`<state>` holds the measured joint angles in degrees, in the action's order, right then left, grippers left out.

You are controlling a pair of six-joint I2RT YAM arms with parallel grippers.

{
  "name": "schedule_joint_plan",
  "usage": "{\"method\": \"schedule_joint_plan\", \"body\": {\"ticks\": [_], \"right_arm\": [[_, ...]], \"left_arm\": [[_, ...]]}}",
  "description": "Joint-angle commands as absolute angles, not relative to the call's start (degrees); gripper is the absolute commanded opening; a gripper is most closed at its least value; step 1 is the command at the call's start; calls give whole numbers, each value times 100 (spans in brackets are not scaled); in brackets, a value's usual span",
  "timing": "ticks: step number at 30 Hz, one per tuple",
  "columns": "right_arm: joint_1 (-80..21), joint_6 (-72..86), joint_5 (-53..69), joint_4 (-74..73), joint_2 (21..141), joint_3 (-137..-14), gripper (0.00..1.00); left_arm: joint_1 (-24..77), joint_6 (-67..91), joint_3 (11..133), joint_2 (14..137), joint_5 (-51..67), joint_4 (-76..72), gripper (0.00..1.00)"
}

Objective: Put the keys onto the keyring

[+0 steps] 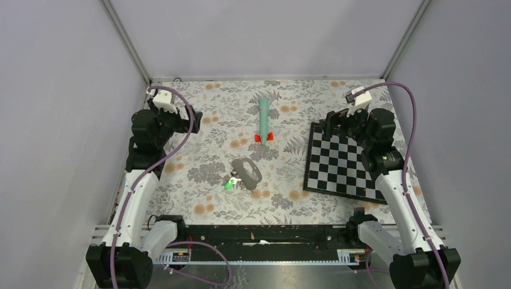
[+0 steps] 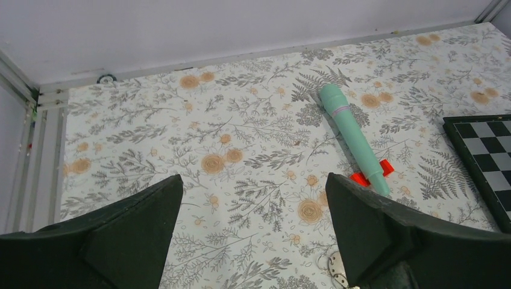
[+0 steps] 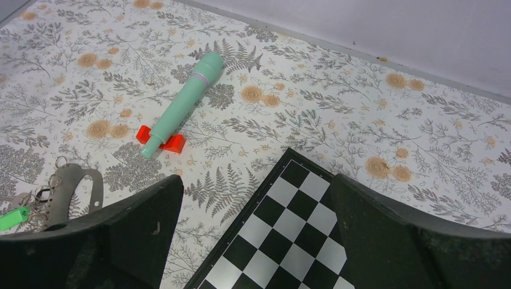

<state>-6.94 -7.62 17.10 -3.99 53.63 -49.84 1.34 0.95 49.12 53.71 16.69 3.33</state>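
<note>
Item 1, left gripper [image 1: 194, 117]: I am seeing its 2 jaws standing wide apart with nothing between them. It is hanging above the far left part of the floral table [image 1: 199, 201].

Item 2, right gripper [image 1: 322, 125]: its jaws are likewise spread fully and carrying nothing. It is hanging above the far left corner of the chessboard [image 1: 343, 165], which is lying on the right side of the table.

Item 3, keyring [image 1: 248, 173]: the grey-brown strap loop is lying flat near the middle of the table, between the 2 arms and well apart from both grippers.

Item 4, keys: the green-headed key [image 1: 229, 183] is lying at the strap's near left end, touching it or just beside it. In the right wrist view I am seeing small metal rings [image 3: 42, 194] clustering there, but I cannot tell the darker key apart from them.

Item 5, teal stick [image 1: 264, 115]: it is lying far of the keyring, its red base [image 1: 263, 138] pointing toward the strap and sitting apart from it.
</note>
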Motion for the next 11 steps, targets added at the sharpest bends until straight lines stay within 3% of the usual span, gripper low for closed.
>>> {"method": "schedule_joint_plan", "body": {"ticks": [1, 11], "right_arm": [[-626, -805, 1669, -189, 5327, -4961, 100], [-586, -765, 1907, -140, 5350, -4886, 100]], "left_arm": [[9, 365, 4891, 5356, 1832, 288, 99], [9, 396, 4835, 5304, 2299, 457, 99]]}}
